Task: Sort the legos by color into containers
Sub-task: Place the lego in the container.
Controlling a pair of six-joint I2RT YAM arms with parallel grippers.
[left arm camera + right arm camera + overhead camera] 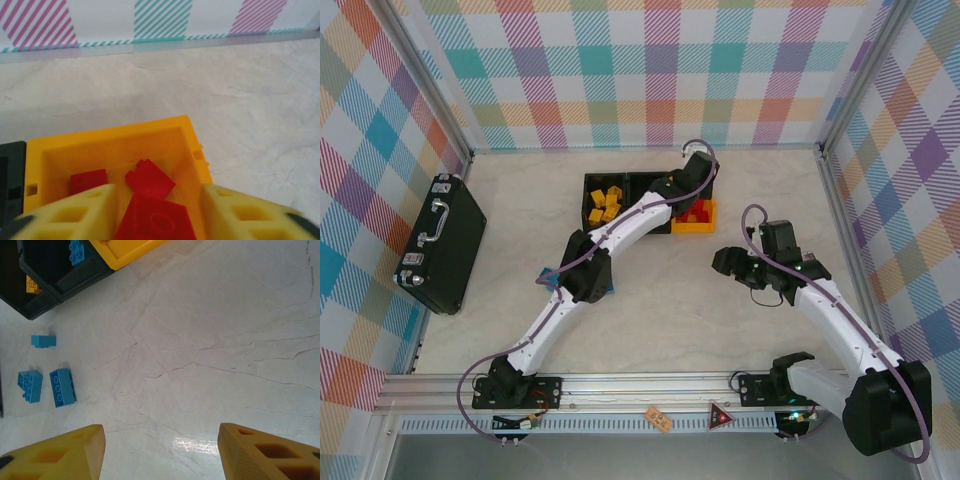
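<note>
Left fingers [75, 215] straddled a red brick [155, 220] above the yellow bin [115, 131]; couldn't tell if it was clamped or let go. Best bet: open fully, lift straight up. Right fingers [60, 452] gaped empty, blue bricks [62, 386] ahead-left of them.

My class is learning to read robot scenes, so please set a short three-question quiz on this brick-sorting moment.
1. True or false: the yellow-orange bin holds red bricks.
2. What colour are the loose bricks lying on the table in the right wrist view? A red, B blue, C yellow.
3. Fill in: the right arm's fingers stand ____ above the table, with nothing between them.
Key: 1 true; 2 B; 3 open.
</note>
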